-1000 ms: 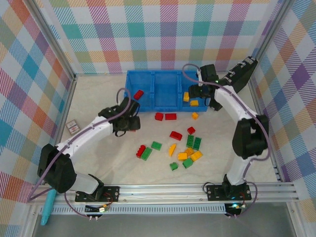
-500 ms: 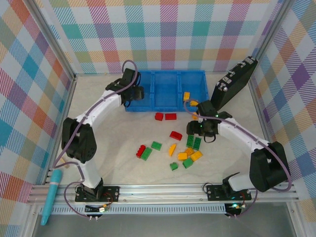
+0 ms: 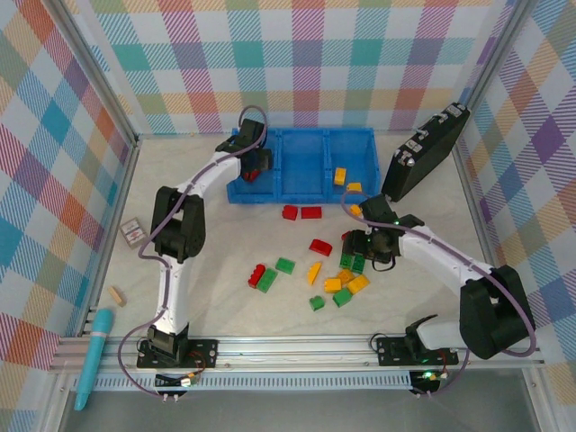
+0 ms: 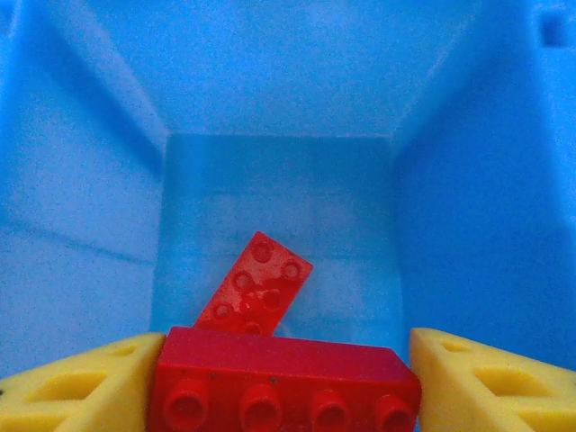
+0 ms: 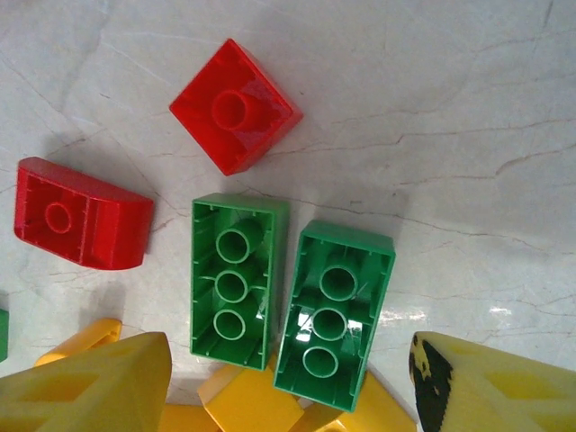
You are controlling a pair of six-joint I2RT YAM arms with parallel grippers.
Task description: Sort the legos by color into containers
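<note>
The left gripper (image 4: 283, 360) has swung over the left compartment (image 4: 279, 180), pinching a red brick (image 4: 270, 382) above a second red brick (image 4: 256, 288). The right gripper (image 5: 288, 360), fingers spread, hangs over two green bricks (image 5: 236, 279) lying side by side, long axes across its closing line.

High rear overview, two downward wrist close-ups

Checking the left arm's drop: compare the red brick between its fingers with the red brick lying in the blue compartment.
The gripped red brick is clamped in the left gripper; the loose red brick lies free on the compartment floor. The gripped one runs straight across the wrist view, the loose one skewed. The gripped one shows one stud row, the loose one two. Both are red, inside the blue tray.
</note>
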